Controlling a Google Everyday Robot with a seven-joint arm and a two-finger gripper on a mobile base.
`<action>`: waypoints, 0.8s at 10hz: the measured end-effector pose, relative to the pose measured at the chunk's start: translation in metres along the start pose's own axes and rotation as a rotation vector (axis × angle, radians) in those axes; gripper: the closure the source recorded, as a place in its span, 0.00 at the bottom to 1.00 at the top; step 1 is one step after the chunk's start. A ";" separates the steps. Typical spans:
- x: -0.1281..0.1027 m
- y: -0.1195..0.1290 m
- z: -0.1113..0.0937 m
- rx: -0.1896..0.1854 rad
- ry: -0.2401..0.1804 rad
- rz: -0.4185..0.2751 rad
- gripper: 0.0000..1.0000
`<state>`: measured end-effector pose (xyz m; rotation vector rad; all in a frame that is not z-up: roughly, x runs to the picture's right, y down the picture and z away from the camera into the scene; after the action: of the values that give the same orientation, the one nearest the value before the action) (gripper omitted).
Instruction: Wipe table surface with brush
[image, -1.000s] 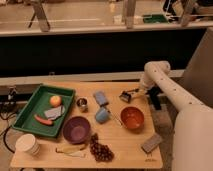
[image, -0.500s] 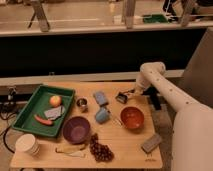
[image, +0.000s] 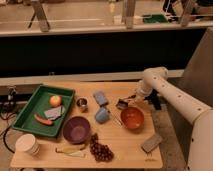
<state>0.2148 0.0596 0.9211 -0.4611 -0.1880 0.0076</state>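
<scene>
**Finding.** The pincer (image: 128, 99) sits just behind the orange bowl (image: 132, 118), toward the bowl's left side, low over the desk (image: 125, 146). It is pinching the brush (image: 121, 104), which is at the wood just behind and left of the bowl. Whether the bristles actually press on the surface cannot be told.

**Change noted.** Over the last second the pincer and brush have travelled a short way together. They went from behind the bowl's middle to behind its left edge, and came slightly nearer the bowl. The arm's elbow moved with them. Nothing else on the desk has shifted.

**Meaning for the task.** In my judgement a wiping stroke is under way, now coming toward the bowl across the bare strip behind it. Only a small part of the wood has been covered, so the job is at an early stage.

**Hazards.**
- The bowl lies close to the brush, and a drift toward it would knock the rim.
- The blue cup (image: 101, 115), to the left of the bowl, and the blue-grey pad (image: 100, 98), left of and behind the bowl, would stand in the way of a leftward stroke.
- The free strip ends shortly to the left of the brush. Any leftward stroke will have to stop or turn back there, or those items will be pushed.

**Handling.** The brush is small and rigid, and light downward pressure should suffice.
</scene>
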 end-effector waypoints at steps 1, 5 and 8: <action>0.004 0.002 0.002 -0.005 0.009 -0.005 1.00; 0.067 0.006 -0.005 -0.003 0.037 0.061 1.00; 0.101 -0.003 -0.011 0.008 0.062 0.120 1.00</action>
<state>0.3157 0.0568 0.9310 -0.4638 -0.0989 0.1114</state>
